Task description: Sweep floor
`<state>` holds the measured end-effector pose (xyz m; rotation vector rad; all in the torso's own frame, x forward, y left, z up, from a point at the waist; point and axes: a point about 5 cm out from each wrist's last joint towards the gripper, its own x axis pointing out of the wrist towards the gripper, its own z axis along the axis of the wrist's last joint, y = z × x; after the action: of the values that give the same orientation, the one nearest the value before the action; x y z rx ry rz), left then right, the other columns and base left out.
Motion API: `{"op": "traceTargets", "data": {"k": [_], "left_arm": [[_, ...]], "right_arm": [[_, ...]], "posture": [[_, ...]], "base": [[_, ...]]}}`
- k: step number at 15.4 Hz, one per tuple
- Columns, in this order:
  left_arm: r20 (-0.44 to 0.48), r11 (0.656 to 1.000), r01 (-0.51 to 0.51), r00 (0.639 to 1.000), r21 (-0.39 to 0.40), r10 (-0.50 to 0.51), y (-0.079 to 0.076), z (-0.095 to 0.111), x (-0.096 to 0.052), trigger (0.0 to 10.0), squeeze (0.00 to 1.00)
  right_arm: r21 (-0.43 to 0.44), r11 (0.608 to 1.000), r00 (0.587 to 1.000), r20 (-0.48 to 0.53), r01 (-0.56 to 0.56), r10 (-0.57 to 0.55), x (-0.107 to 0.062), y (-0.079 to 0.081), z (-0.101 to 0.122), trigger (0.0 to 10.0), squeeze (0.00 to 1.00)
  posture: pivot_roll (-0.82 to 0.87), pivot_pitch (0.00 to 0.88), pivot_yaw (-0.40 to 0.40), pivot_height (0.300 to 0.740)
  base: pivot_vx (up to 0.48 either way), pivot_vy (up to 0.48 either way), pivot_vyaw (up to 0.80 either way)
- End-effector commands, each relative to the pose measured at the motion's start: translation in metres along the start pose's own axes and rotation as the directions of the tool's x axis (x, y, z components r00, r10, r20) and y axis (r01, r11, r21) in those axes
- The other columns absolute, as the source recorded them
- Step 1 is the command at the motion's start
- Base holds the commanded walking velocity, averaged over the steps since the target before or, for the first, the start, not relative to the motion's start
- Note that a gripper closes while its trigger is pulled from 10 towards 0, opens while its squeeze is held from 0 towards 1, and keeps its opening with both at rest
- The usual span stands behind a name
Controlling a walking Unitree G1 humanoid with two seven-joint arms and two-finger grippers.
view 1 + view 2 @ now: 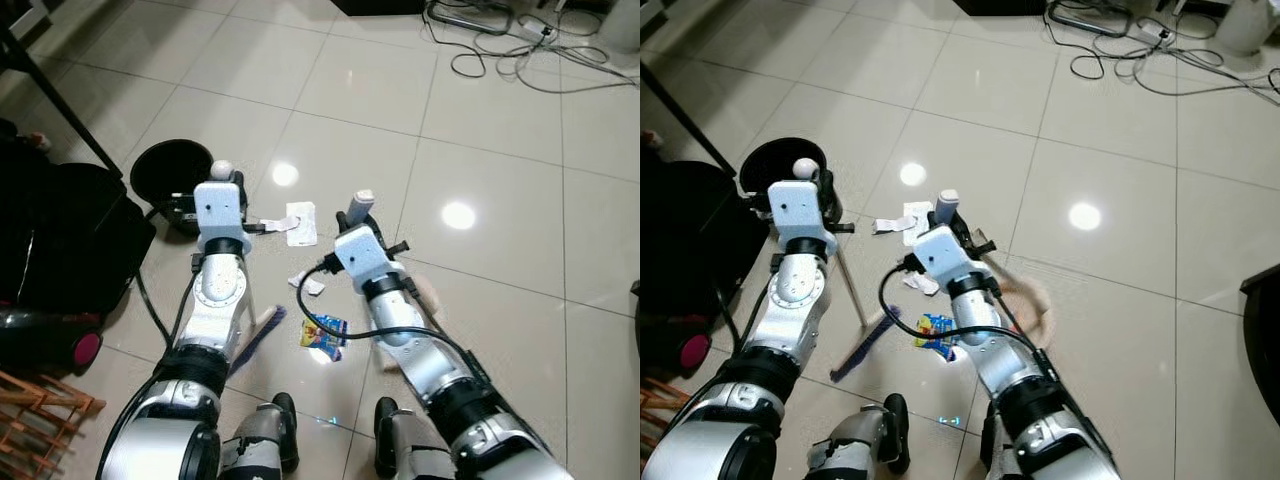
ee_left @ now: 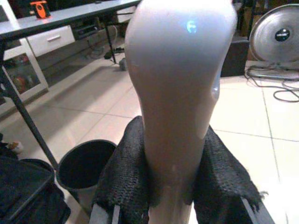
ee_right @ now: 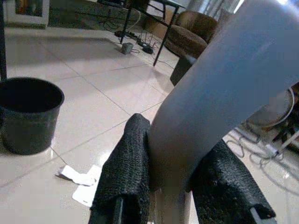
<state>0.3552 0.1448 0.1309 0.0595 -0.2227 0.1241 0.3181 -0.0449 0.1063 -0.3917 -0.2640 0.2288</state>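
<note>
My left gripper (image 1: pixel 218 185) is shut on a pale rounded handle (image 2: pixel 180 70); a thin rod runs from it down to a purple brush head (image 1: pixel 865 345) on the floor. My right gripper (image 1: pixel 358 215) is shut on a grey handle (image 3: pixel 224 88), and a blurred beige piece (image 1: pixel 1028 295) lies low on the tiles beside that arm. White paper scraps (image 1: pixel 300 222) lie on the floor between the two grippers. Another scrap (image 1: pixel 308 285) and a colourful wrapper (image 1: pixel 324 333) lie nearer my feet. A black round bin (image 1: pixel 165 168) stands just left of the left gripper.
A black bag (image 1: pixel 60 240) and a wooden rack (image 1: pixel 40 410) crowd the left side. A slanted black table leg (image 1: pixel 60 110) stands behind the bin. Cables and a power strip (image 1: pixel 520 45) lie far right. Open tile floor (image 1: pixel 500 250) stretches ahead and right.
</note>
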Motion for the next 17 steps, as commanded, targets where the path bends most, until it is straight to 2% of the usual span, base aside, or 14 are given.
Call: {"op": "traceTargets", "data": {"k": [1, 4, 6, 8, 9, 12, 13, 15, 17], "left_arm": [[-0.079, 0.996, -0.066, 0.995, -0.052, 0.062, 0.001, -0.015, -0.007, 10.0, 0.0], [-0.12, 0.982, -0.148, 0.984, -0.114, 0.134, 0.002, -0.018, -0.008, 10.0, 0.0], [-0.183, 0.952, -0.222, 0.966, -0.209, 0.185, 0.001, -0.022, -0.007, 10.0, 0.0], [-0.286, 0.864, -0.329, 0.931, -0.382, 0.229, -0.002, -0.027, -0.008, 10.0, 0.0], [-0.281, 0.844, -0.325, 0.935, -0.426, 0.218, -0.004, -0.024, -0.006, 10.0, 0.0], [-0.239, 0.819, -0.292, 0.951, -0.493, 0.196, -0.007, -0.011, 0.002, 10.0, 0.0], [-0.225, 0.819, -0.284, 0.955, -0.498, 0.194, -0.008, -0.008, 0.005, 10.0, 0.0], [-0.139, 0.838, -0.201, 0.979, -0.506, 0.151, -0.01, 0.011, 0.015, 10.0, 0.0], [-0.017, 0.905, -0.034, 0.999, -0.424, 0.029, -0.018, 0.031, 0.025, 10.0, 0.0]], "right_arm": [[0.063, 0.998, 1.0, -0.023, 0.008, -0.007, 0.0, 0.006, 0.0, 10.0, 0.0], [0.122, 0.993, 1.0, -0.003, -0.002, 0.003, 0.001, 0.014, 0.008, 10.0, 0.0], [0.159, 0.987, 1.0, -0.007, 0.016, -0.015, 0.005, 0.013, 0.011, 10.0, 0.0], [0.196, 0.978, 0.996, -0.073, 0.073, -0.059, 0.004, 0.006, 0.002, 10.0, 0.0], [0.21, 0.971, 0.99, -0.105, 0.111, -0.09, 0.005, 0.001, -0.003, 10.0, 0.0], [0.241, 0.955, 0.979, -0.144, 0.175, -0.143, 0.01, -0.012, -0.007, 10.0, 0.0], [0.244, 0.952, 0.977, -0.149, 0.185, -0.152, 0.01, -0.015, -0.008, 10.0, 0.0], [0.256, 0.939, 0.967, -0.171, 0.231, -0.191, 0.017, -0.029, -0.011, 10.0, 0.0], [0.282, 0.93, 0.967, -0.167, 0.236, -0.195, 0.016, -0.038, -0.01, 10.0, 0.0]], "posture": [[0.04, 0.334, 0.042, 0.74], [0.04, 0.32, 0.045, 0.74], [0.04, 0.335, 0.044, 0.74], [0.04, 0.324, 0.041, 0.74], [0.04, 0.324, 0.041, 0.74], [0.04, 0.303, 0.045, 0.74], [0.04, 0.298, 0.046, 0.74], [0.04, 0.278, 0.048, 0.74], [0.05, 0.242, 0.033, 0.74]], "base": [[0.0, 0.0, 0.0], [0.0, 0.0, 0.0], [0.0, 0.0, 0.0], [0.0, 0.0, 0.0], [0.0, 0.0, 0.0], [0.0, 0.0, 0.0], [0.0, 0.0, 0.0], [0.0, 0.0, 0.0], [0.0, 0.0, 0.0]]}}
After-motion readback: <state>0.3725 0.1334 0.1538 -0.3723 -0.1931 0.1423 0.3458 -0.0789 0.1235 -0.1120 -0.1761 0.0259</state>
